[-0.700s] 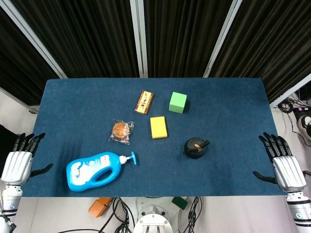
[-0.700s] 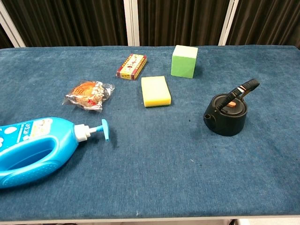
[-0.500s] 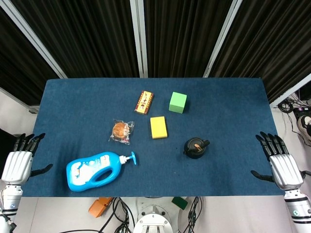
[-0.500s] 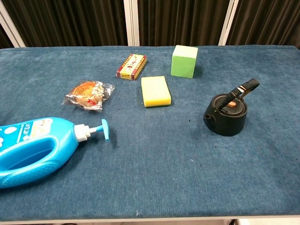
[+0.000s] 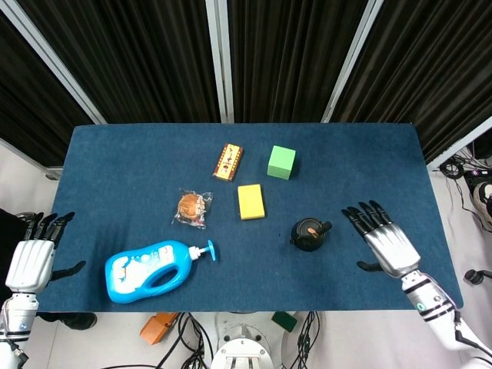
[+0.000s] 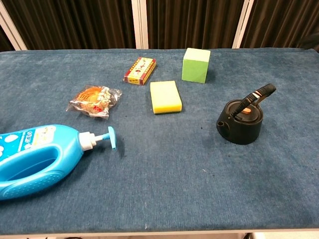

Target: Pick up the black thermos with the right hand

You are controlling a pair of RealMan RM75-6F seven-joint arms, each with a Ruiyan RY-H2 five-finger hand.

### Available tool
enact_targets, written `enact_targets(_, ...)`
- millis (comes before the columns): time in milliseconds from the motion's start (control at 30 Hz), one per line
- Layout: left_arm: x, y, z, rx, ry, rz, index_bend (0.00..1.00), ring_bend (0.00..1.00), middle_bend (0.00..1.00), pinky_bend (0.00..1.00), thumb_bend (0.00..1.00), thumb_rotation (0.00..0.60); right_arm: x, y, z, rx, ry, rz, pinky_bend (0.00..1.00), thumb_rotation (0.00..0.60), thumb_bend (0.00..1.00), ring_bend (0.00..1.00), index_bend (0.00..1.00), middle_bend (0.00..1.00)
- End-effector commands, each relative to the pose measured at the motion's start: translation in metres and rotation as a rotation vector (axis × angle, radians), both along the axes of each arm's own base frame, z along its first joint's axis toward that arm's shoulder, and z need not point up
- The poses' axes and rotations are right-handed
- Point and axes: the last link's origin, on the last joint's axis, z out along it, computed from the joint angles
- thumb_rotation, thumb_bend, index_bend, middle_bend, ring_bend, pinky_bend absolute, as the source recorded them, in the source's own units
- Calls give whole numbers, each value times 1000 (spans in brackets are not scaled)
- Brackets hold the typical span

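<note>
Hovering right hand (image 5: 388,246), fingers spread, beside black thermos (image 5: 309,234), yellow sponge (image 5: 250,201) nearby

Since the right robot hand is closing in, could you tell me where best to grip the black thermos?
Probably around the black thermos body, approaching from its right side, where the right robot hand is open. It stands upright, and its strap handle tilts up and right.

A: We see a dark blue table cloth (image 5: 115,169) and a black thermos (image 6: 240,121) with an orange spot on its lid.

B: We also see a bright blue bottle (image 6: 35,159), a green cube (image 6: 195,64), a yellow sponge (image 6: 165,96), a red-and-yellow patterned box (image 6: 140,70), and an orange snack in clear wrap (image 6: 93,100).
</note>
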Motion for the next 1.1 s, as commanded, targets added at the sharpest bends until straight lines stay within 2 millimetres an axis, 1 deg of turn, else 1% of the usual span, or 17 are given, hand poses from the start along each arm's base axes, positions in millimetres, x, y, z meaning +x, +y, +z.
enact_targets(33,-3,-1,0,-1,3,13,121,119,201,0,16,600,30,-21,-22,60,39,70,0,600,0,132,179,194)
enact_targets(133,-4,-1,1,-4,5,23,121,119,201,0,16,600,39,-29,-34,88,62,90,0,600,0,162,234,226)
enact_targets(267,-5,-1,1,-6,7,28,121,119,201,0,16,600,49,-38,-46,115,81,109,0,600,0,195,279,259)
enact_targets(367,-6,-1,1,-7,8,31,121,119,201,0,16,600,53,-41,-53,130,91,118,10,600,0,254,339,303)
enact_targets(467,-7,-1,0,-7,8,33,121,119,201,0,16,600,54,-43,-59,147,108,112,28,600,0,311,411,348)
enact_targets(733,-9,0,-2,-8,3,30,121,119,201,0,16,600,50,-45,-63,160,144,83,41,600,0,407,534,433)
enact_targets(900,-10,1,-2,-6,4,27,133,120,201,0,16,600,48,-46,-67,171,166,76,41,600,0,439,572,466)
enact_targets(1100,-12,0,-3,-6,3,34,134,119,201,0,16,600,47,-45,-72,188,196,72,43,600,0,546,667,547)
